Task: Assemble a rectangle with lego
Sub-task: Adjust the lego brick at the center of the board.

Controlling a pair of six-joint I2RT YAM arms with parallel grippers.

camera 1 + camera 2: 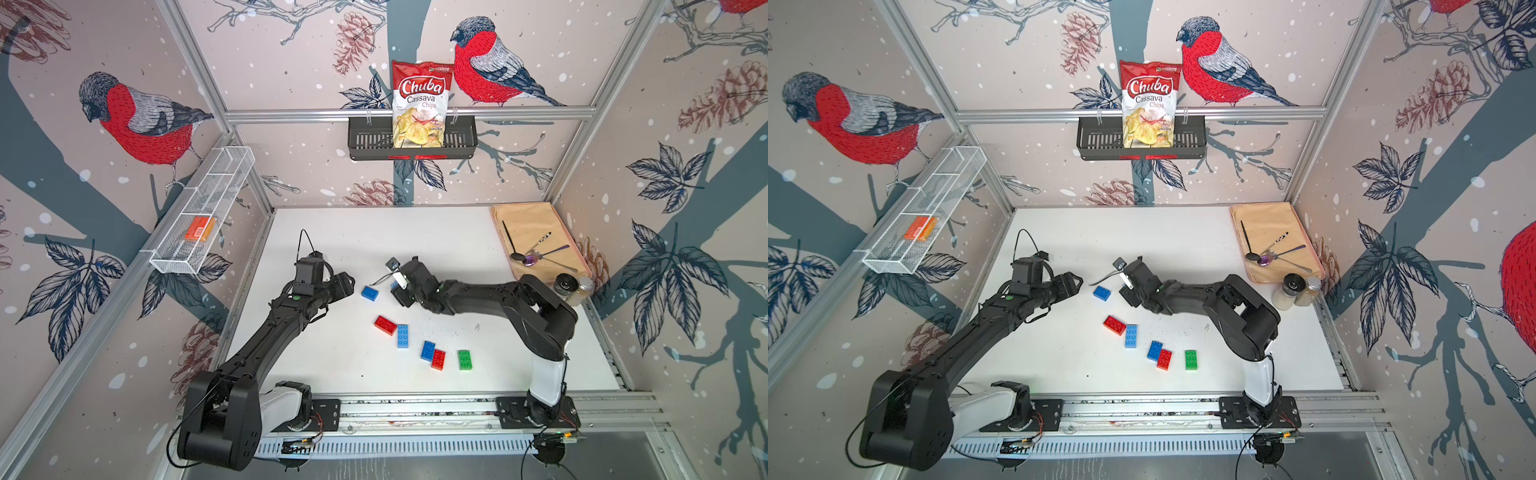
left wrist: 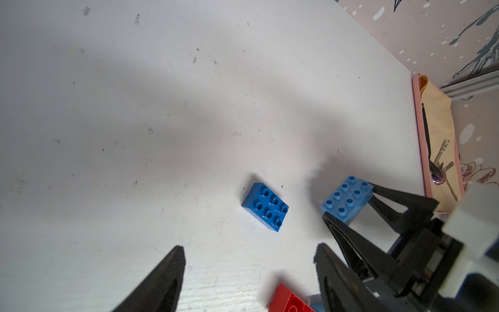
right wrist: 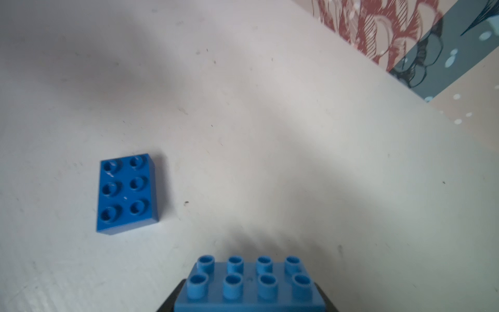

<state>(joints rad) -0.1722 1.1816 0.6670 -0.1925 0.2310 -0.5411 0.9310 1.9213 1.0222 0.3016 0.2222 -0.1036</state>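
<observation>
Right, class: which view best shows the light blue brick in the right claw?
Left wrist: the brick shows whole, gripped by the right claw. Right wrist cuts it off; top views mostly hide it.

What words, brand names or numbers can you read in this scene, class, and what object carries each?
"Chuba": on the chip bag
"Cassava Chips": same bag, under the brand
Smaller print on that bag: too small to read
The orange pack: lettering too blurred to read
The lego bricks: no legible marks
</observation>
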